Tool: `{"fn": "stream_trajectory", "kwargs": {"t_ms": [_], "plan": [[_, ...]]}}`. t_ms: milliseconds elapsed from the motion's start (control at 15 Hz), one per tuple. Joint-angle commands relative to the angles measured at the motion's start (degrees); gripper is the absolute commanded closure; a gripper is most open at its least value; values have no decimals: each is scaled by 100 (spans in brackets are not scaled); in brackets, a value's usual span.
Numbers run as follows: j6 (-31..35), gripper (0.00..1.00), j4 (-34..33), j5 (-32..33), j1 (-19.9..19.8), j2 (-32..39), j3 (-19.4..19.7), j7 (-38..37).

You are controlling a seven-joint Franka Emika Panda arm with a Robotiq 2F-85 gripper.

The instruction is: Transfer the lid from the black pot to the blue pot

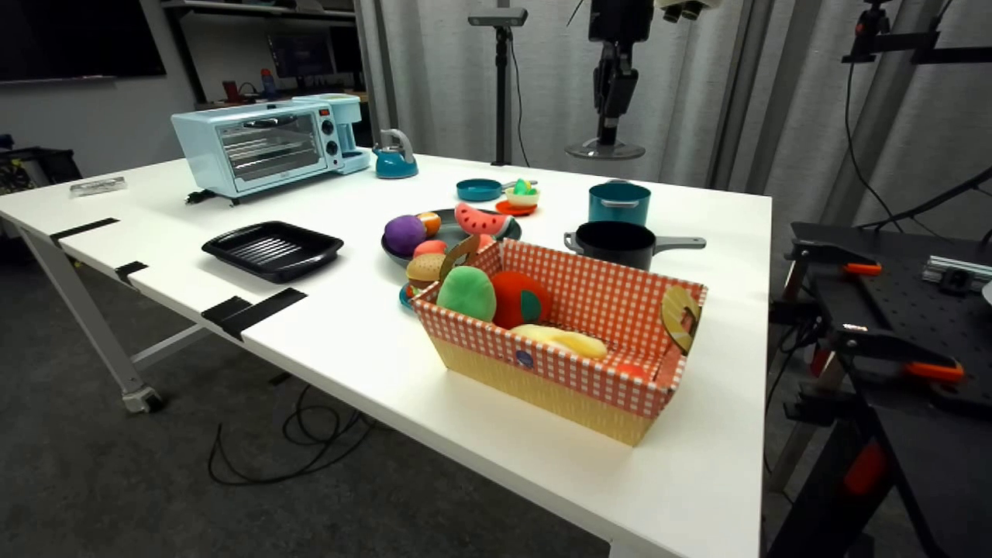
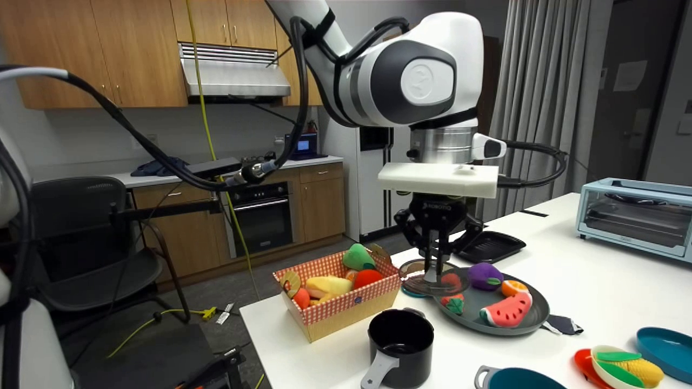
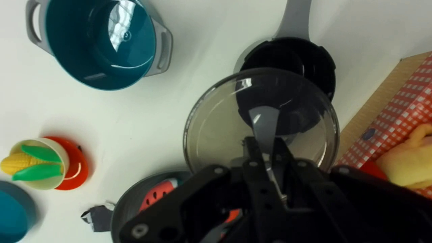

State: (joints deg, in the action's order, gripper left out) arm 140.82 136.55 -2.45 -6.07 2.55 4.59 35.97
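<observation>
The lid, a clear round disc with a grey handle, is in the air in both exterior views (image 1: 581, 150) (image 2: 415, 282) and the wrist view (image 3: 212, 135). My gripper (image 1: 610, 124) (image 2: 434, 265) (image 3: 264, 142) is shut on the lid's handle. The black pot (image 1: 612, 246) (image 2: 404, 351) stands uncovered on the table; in the wrist view it (image 3: 319, 64) is partly behind the lid. The blue pot (image 1: 618, 205) (image 3: 98, 44) stands uncovered beside it, at the upper left in the wrist view. In an exterior view the blue pot (image 2: 519, 379) is cut off by the bottom edge.
A checked basket (image 1: 542, 372) (image 2: 346, 310) of toy food stands beside the black pot. A dark plate (image 2: 481, 321) with toy fruit lies near the lid. A corn cup (image 3: 37, 163), a blue pan (image 1: 478, 190), a black tray (image 1: 271, 252) and a toaster oven (image 1: 256, 147) are also on the table.
</observation>
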Motion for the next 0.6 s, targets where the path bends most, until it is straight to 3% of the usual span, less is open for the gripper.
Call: {"fn": "stream_trajectory", "kwargs": {"t_ms": [0,533], "plan": [[-106,97,-268,175,-171,14,213,-381],[338,97,-562,103,-539,478,596,-854]]}}
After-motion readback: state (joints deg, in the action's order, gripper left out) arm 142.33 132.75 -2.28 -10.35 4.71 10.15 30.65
